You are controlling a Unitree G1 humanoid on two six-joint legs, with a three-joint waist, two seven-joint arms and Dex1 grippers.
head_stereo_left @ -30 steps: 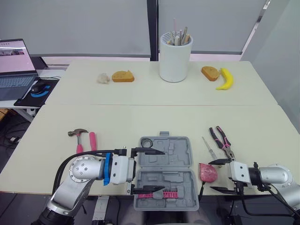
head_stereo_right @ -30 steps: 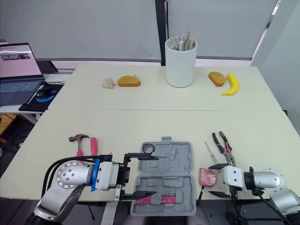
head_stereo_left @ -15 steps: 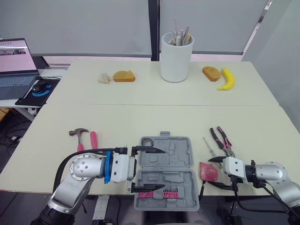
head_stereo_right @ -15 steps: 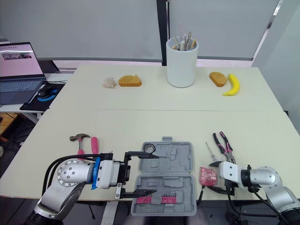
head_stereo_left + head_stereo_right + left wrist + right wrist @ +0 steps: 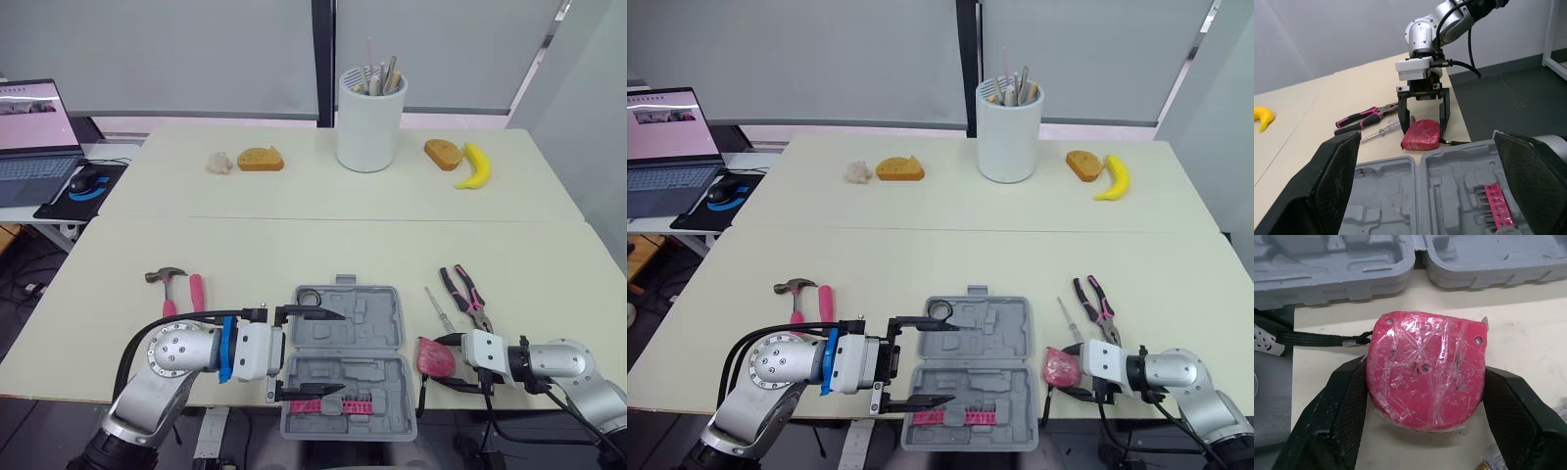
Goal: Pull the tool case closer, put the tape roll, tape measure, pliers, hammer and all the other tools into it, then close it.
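On the far left the hammer (image 5: 176,287) lies on the table, well apart from the tool case (image 5: 377,315). Next comes our left gripper (image 5: 343,352), its fingers spread wide and holding nothing, one over each half of the open case at its left edge; we cannot tell whether they touch the plastic. The case lies flat at the near table edge, with the tape roll (image 5: 310,297) already in the far half.

Just beside the case's right edge sits the tape measure (image 5: 1425,377), resting on the table. Our right gripper (image 5: 435,361) is around it, one finger against each side, so we judge it clasped. The thing is squat, with no long axis to line up.

The relation that counts is that the case lies directly to the left of the tape measure, so a lift and a short carry leftward should do, and the right arm is plainly the nearer. Farther back on the right lie the screwdriver (image 5: 438,309) and pliers (image 5: 465,294).
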